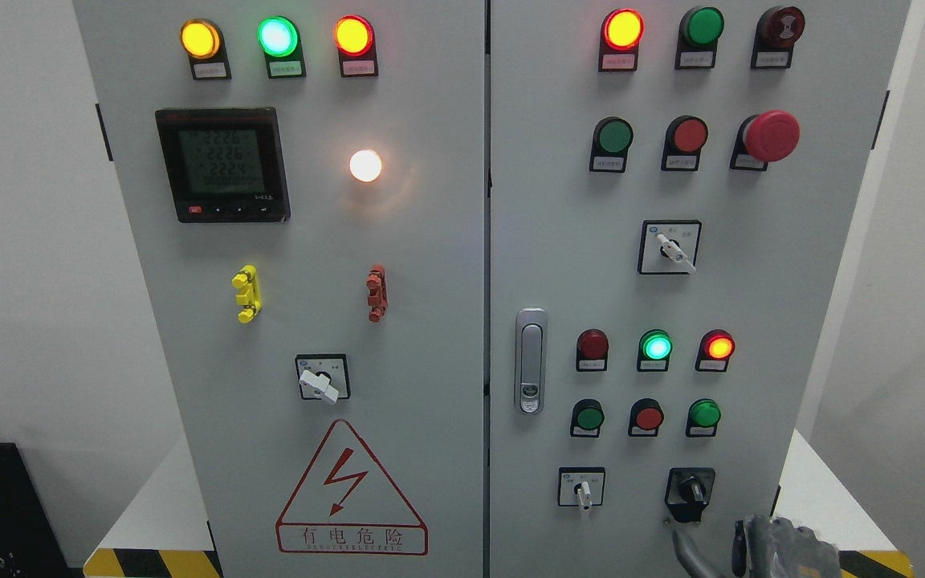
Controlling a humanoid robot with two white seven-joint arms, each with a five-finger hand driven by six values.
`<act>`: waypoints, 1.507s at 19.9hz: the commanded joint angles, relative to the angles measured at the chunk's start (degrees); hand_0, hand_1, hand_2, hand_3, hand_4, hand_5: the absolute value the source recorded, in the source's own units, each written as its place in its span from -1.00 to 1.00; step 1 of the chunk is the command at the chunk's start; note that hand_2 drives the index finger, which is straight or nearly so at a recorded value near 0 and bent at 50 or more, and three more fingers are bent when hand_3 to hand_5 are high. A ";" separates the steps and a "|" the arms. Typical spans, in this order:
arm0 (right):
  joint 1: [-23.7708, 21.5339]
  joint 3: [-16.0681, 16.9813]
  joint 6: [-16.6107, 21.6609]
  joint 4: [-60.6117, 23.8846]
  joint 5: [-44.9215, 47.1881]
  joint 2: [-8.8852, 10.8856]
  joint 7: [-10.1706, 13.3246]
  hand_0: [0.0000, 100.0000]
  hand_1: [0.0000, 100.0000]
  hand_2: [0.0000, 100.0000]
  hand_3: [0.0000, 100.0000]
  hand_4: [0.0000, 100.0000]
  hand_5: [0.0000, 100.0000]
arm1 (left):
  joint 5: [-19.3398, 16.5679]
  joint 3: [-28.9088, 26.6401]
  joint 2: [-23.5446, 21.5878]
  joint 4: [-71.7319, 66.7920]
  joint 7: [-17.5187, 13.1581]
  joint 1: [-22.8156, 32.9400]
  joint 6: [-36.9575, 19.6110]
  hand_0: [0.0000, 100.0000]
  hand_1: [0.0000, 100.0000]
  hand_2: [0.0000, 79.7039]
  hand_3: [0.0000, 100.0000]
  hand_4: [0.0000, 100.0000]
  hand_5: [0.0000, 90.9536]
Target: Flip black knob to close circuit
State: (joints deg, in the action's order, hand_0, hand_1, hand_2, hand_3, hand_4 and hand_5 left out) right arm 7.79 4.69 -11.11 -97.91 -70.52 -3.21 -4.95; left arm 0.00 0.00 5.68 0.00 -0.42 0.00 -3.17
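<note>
Low at the right, the right hand point(784, 546) peeks in, grey and dark. One finger point(686, 547) sticks up toward the knob point(690, 490), not touching it; whether the hand is spread or curled I cannot tell. The black knob sits just above, low on the right door point(751, 281). Its handle stands straight up and down. Higher up, a green light point(656, 347) glows. On the left door point(430, 321), a screen point(223, 164) shows numbers.

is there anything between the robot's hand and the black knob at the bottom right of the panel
No. In the head view, only bare grey door panel separates the right hand from the black knob.
</note>
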 commanded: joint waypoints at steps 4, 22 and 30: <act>-11.91 4.71 9.95 -10.62 38.97 -3.29 -2.85 -1.00 -0.92 -0.10 0.44 0.17 -0.15 | 0.44 -0.62 0.03 1.93 -0.02 1.93 0.01 -1.00 -1.00 -1.00 -0.90 -0.95 -1.00; -23.00 10.52 13.39 -15.03 78.78 -3.03 -15.88 -1.00 -1.00 -1.00 -0.96 -0.99 -1.00 | 0.44 -0.62 0.03 1.93 -0.02 1.93 0.01 -1.00 -1.00 -1.00 -0.90 -0.95 -1.00; -25.46 11.83 14.89 -15.03 80.01 -3.12 -19.39 -1.00 -1.00 -1.00 -0.95 -0.94 -1.00 | 0.44 -0.62 -0.06 1.93 -0.02 1.93 0.01 -1.00 -1.00 -1.00 -0.90 -0.95 -1.00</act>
State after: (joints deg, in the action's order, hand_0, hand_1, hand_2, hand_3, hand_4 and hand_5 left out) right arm -15.92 14.29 3.52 -111.81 7.90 -6.08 -22.80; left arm 0.00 0.00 5.67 0.00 -0.42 0.00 -3.13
